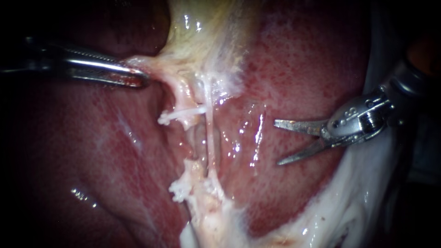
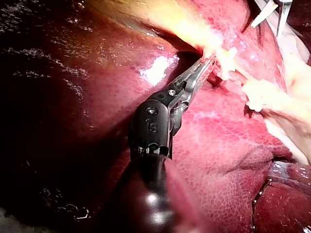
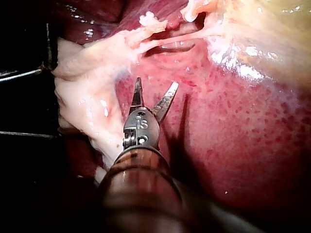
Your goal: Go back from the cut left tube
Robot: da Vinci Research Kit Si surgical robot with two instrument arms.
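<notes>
Your right instrument (image 1: 276,143) gapes wide over the liver (image 1: 298,82), gripping nothing, well right of the cut left tube (image 1: 181,113). Your left instrument (image 1: 138,77) clamps the gallbladder (image 1: 202,41) edge; its shaft is lost in shadow.

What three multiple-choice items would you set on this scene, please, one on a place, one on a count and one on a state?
1. Where are the right instrument's jaws?
A. Around the other instrument's shaft.
B. Over bare liver, gripping nothing.
C. Buried under white tissue.

2. How many instruments show in the endoscope view?
A. Two.
B. One.
C. Three.

3. How do the left instrument's jaws stand?
A. Wide open, holding nothing.
B. Out of view.
C. Shut on pale tissue.

Answers:
1 B: the jaws are spread over red liver surface with only a gap between them.
2 A: one shaft enters from each side.
3 C: the tissue is drawn taut into the closed jaws.
</notes>
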